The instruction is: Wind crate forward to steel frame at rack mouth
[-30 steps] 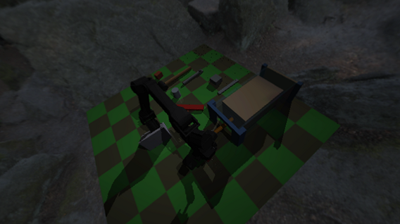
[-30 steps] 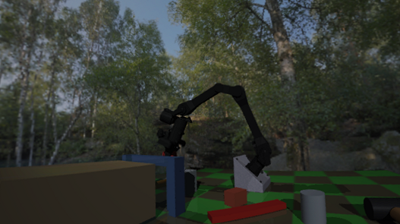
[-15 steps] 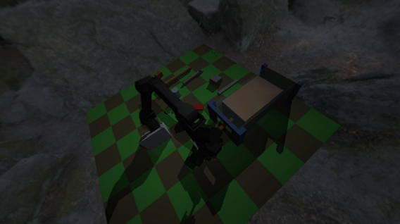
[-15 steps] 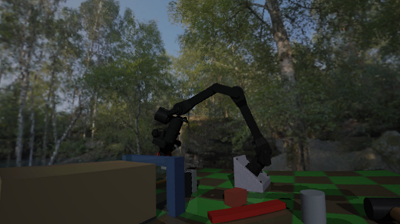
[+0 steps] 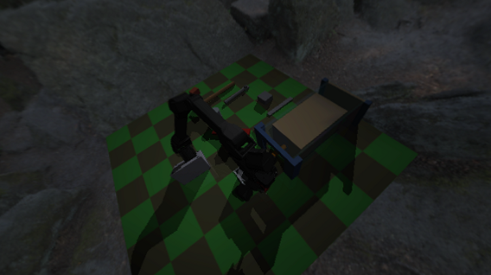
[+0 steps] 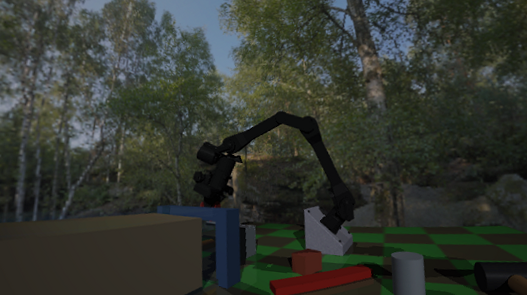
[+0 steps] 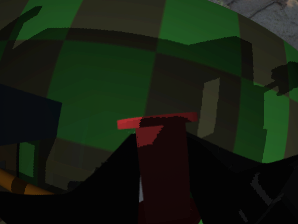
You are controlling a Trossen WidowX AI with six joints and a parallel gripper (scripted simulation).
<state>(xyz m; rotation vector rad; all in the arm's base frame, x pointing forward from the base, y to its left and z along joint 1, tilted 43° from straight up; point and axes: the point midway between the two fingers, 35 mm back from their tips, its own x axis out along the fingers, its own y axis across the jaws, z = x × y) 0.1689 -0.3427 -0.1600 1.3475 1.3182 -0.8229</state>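
Note:
The tan crate (image 5: 309, 120) (image 6: 99, 253) sits flat in the low cubby. The blue steel frame (image 5: 277, 146) (image 6: 228, 249) stands at its mouth, and a gap shows between them. An orange strap (image 5: 283, 147) (image 7: 17, 185) runs out under the frame. The grey winch (image 5: 239, 176) (image 6: 250, 241) stands outside the frame, mostly hidden by the arm. My gripper (image 5: 266, 191) (image 6: 210, 204) (image 7: 156, 137) is shut on the winch handle's red flanged grip (image 7: 164, 170), beside the winch. The handle's square key and the winch hole are hidden.
A red bar (image 6: 323, 281) and an orange-red block (image 6: 306, 262) lie between the frame and the arm's pale base (image 5: 191, 169) (image 6: 325, 236). A grey cylinder (image 6: 408, 276), a black-headed mallet (image 6: 510, 276) and a grey block (image 5: 264, 97) stand or lie farther along the bench.

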